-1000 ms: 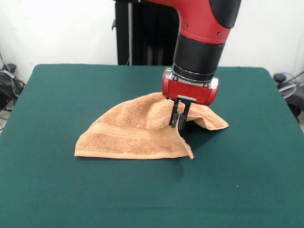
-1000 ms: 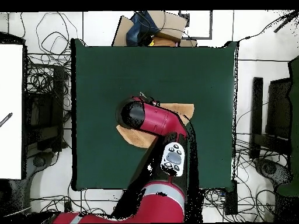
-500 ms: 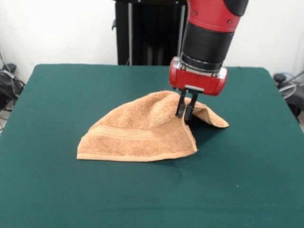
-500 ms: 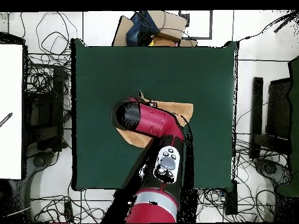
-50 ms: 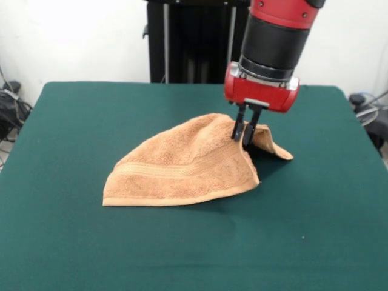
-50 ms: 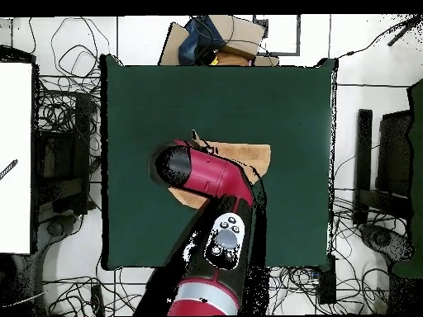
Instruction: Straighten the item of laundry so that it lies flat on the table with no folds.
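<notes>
The item of laundry [image 5: 182,163] is an orange-tan towel, bunched into a raised peak near the middle of the green table [image 5: 91,242]. My gripper [image 5: 244,134] is shut on the towel's upper right fold and holds that part lifted off the table. A folded corner [image 5: 273,148] lies behind and to the right of the fingers. In the overhead view the red arm covers most of the towel [image 6: 252,153]; the gripper itself is hidden under the arm there.
Cables and equipment [image 6: 62,124] surround the table [image 6: 149,91] on the floor. A cardboard box with objects [image 6: 216,37] sits beyond the table's far edge in the overhead view.
My gripper has risen and moved right and toward the far side, pulling the held towel fold up and along with it. The towel's front corner has shifted right.
</notes>
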`<state>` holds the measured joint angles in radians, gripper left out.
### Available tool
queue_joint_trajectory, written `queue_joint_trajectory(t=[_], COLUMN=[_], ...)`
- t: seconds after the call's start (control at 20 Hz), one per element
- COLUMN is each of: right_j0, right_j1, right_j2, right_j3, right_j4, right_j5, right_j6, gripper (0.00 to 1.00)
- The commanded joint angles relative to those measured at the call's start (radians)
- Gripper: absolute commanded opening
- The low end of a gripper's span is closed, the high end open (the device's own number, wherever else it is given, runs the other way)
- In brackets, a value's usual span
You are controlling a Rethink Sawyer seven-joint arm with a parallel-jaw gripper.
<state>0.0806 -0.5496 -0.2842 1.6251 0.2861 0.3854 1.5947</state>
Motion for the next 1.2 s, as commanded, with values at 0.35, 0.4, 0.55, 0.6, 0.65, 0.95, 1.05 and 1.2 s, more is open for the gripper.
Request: queue_joint_trajectory(t=[0.35, 0.4, 0.55, 0.6, 0.65, 0.95, 1.05, 1.2], right_j0=[-0.019, -0.016, -0.004, -0.019, -0.025, -0.035, -0.032, -0.034], right_j1=[-0.035, -0.036, -0.035, -0.039, -0.037, -0.033, -0.029, -0.033], right_j2=[0.049, 0.047, 0.035, 0.055, 0.066, 0.07, 0.063, 0.069], right_j3=[0.136, 0.138, 0.134, 0.145, 0.154, 0.143, 0.13, 0.145], right_j4=[0.067, 0.067, 0.068, 0.075, 0.079, 0.076, 0.073, 0.073], right_j5=[0.061, 0.056, 0.053, 0.017, -0.002, 0.033, 0.049, 0.038], right_j6=[0.256, 0.256, 0.261, 0.259, 0.259, 0.232, 0.229, 0.228], gripper=[0.0, 0.0, 0.0, 0.0, 0.0, 1.0, 1.0, 1.0])
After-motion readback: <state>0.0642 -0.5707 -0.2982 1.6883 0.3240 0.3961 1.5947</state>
